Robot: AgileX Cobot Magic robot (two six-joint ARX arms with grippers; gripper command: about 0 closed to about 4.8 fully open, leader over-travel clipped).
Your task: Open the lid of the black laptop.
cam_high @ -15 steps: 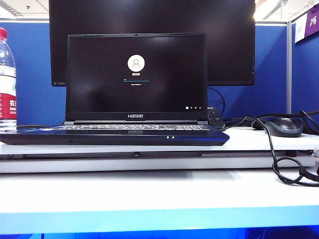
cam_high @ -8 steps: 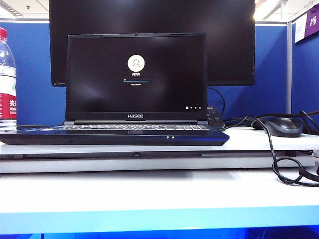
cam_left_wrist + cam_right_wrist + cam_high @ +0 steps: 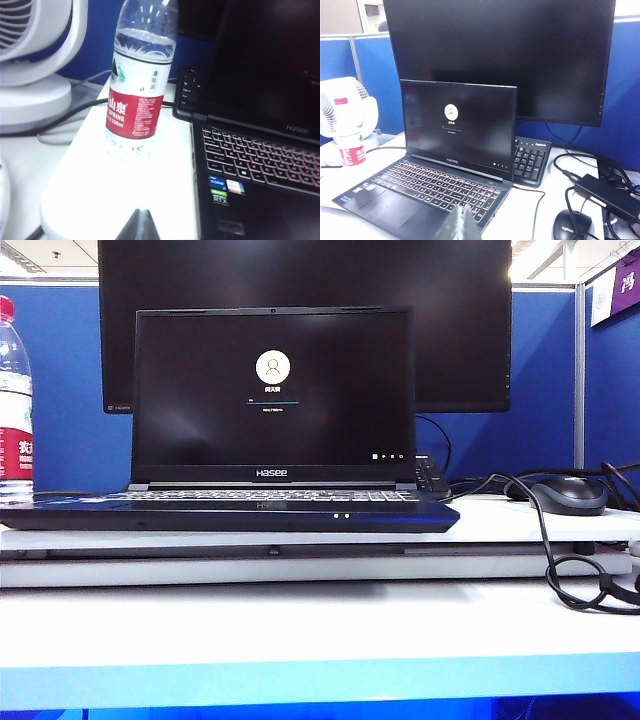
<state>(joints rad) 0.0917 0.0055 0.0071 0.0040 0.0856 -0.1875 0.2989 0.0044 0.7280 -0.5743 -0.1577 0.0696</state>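
The black laptop [image 3: 230,512] sits on a white stand with its lid [image 3: 272,395] raised upright, the screen lit with a login picture and "Hasee" on the lower bezel. Its backlit keyboard [image 3: 435,186] shows in the right wrist view, and a corner of it [image 3: 255,160] in the left wrist view. My left gripper [image 3: 142,215] is shut and empty, hovering over the white stand beside the laptop's left edge. My right gripper [image 3: 464,209] is shut and empty, above the laptop's front right part. Neither gripper appears in the exterior view.
A big dark monitor [image 3: 450,330] stands behind the laptop. A water bottle [image 3: 140,85] and a white fan [image 3: 35,60] stand left of it. A separate keyboard [image 3: 531,161], a mouse [image 3: 568,494], a power brick [image 3: 607,196] and cables [image 3: 580,580] lie at the right.
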